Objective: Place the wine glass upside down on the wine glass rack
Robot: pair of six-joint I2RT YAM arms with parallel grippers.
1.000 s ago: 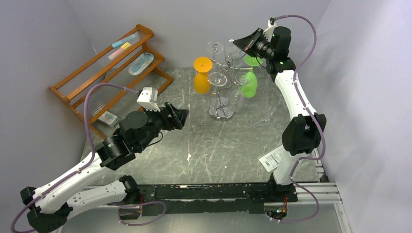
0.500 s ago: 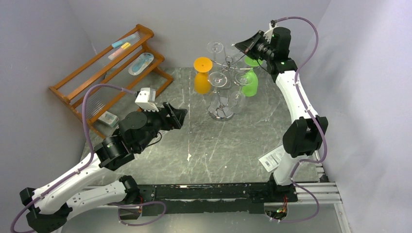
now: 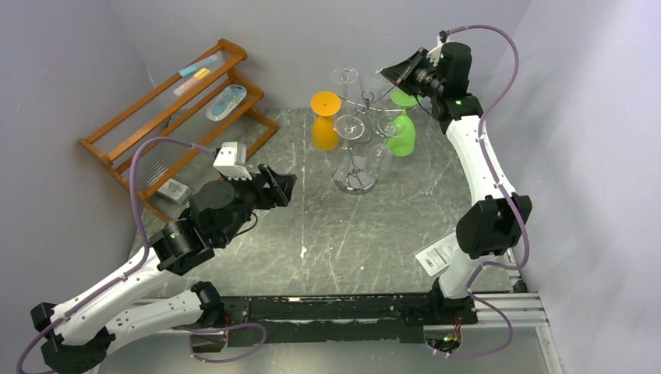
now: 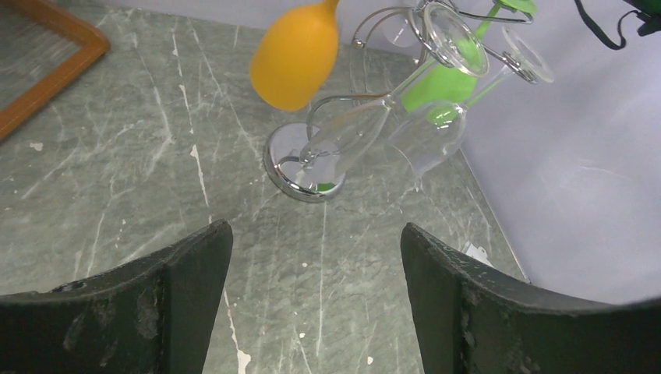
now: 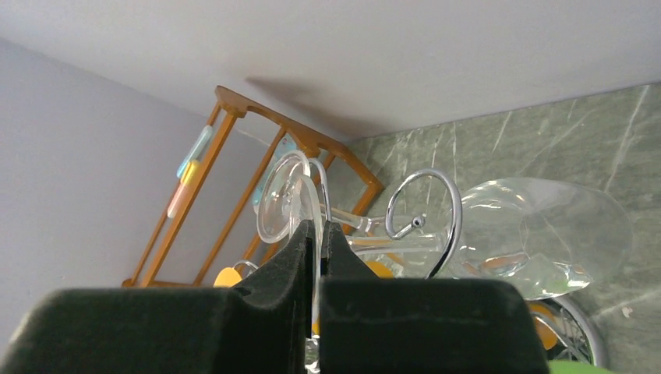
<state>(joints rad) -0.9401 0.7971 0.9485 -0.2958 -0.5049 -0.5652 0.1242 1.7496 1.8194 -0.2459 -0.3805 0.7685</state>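
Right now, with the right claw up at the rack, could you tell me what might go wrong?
1. The right claw seems to pinch only the thin foot of the clear wine glass, bowl far out: it could twist or slip.
2. The orange glass and green glass hang close by on the wine glass rack; a swing could knock them.
3. The loaded rack stands on one round base, so a push might tip it.

Wide open bench (image 3: 366,234) from near edge up to wine glass rack (image 3: 355,185) — free lane in. Crowded up top: orange glass (image 3: 324,131) left, green glass (image 3: 401,134) right, wine glass (image 5: 538,238) pinched in right jaws at back. Blocked far-left by wooden shelf (image 3: 167,117) — hemmed behind by back wall (image 3: 296,47).
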